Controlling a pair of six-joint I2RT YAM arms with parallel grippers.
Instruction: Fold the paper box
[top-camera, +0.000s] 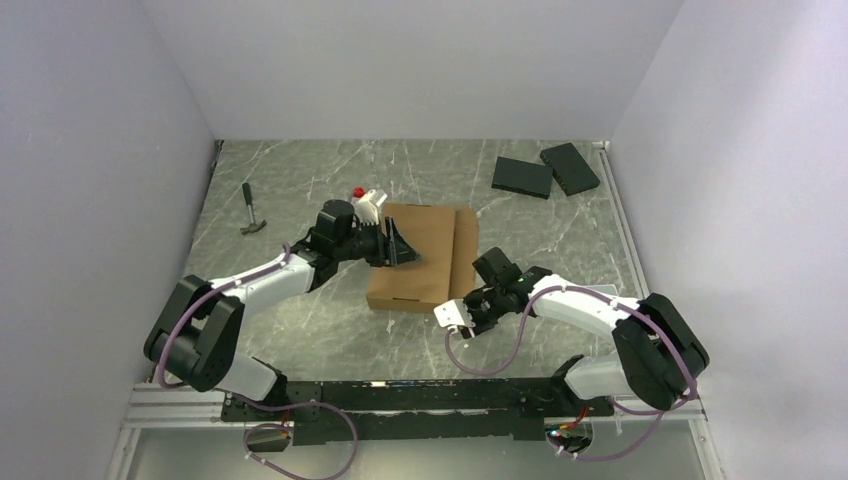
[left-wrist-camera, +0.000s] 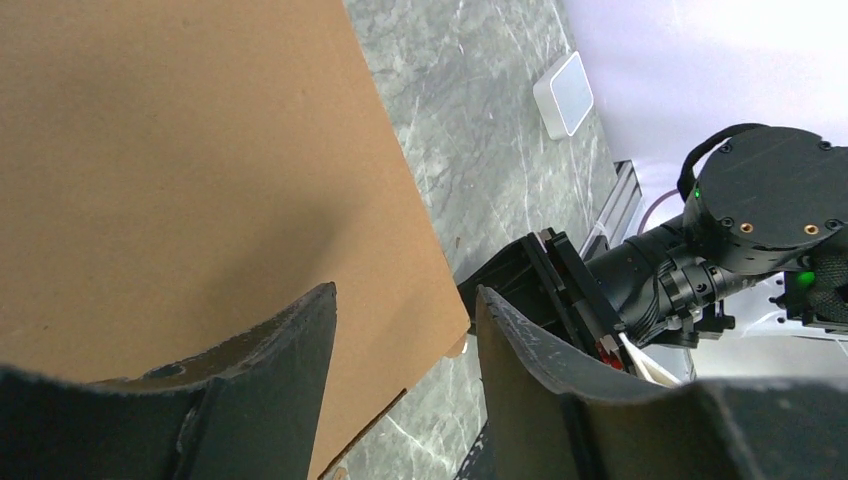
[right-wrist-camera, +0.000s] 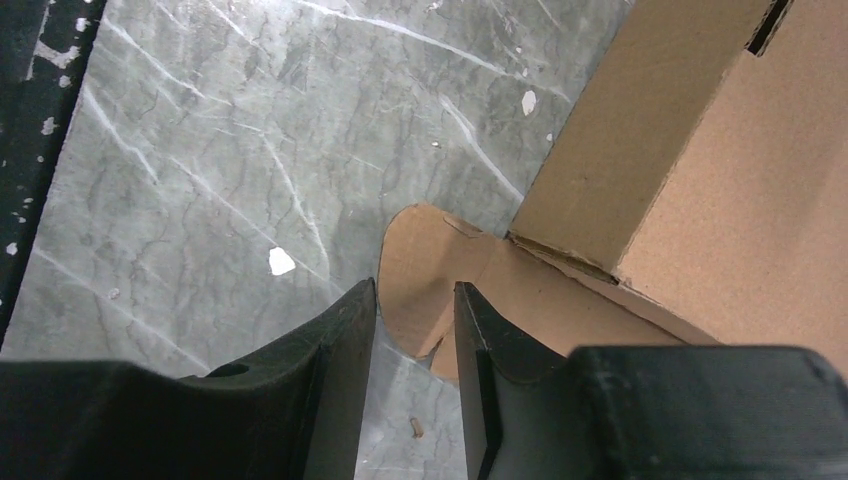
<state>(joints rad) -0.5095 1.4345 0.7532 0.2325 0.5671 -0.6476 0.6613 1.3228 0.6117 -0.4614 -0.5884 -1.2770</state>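
The brown paper box (top-camera: 425, 258) lies on the marble table with its lid down. My left gripper (top-camera: 398, 246) is open and empty, its fingertips over the left part of the lid. In the left wrist view the box (left-wrist-camera: 180, 170) fills the left side, and its near corner shows between the spread fingers (left-wrist-camera: 300, 340). My right gripper (top-camera: 468, 316) is at the box's near right corner. In the right wrist view its jaws (right-wrist-camera: 415, 292) stand a narrow gap apart, just short of a rounded cardboard flap (right-wrist-camera: 440, 265) that lies flat on the table beside the box wall (right-wrist-camera: 620, 170).
Two black flat slabs (top-camera: 523, 176) (top-camera: 570, 167) lie at the back right. A hammer (top-camera: 252, 210) lies at the back left. A small white part with a red cap (top-camera: 366, 198) sits on the left wrist. A small pale tray (left-wrist-camera: 563, 93) shows in the left wrist view.
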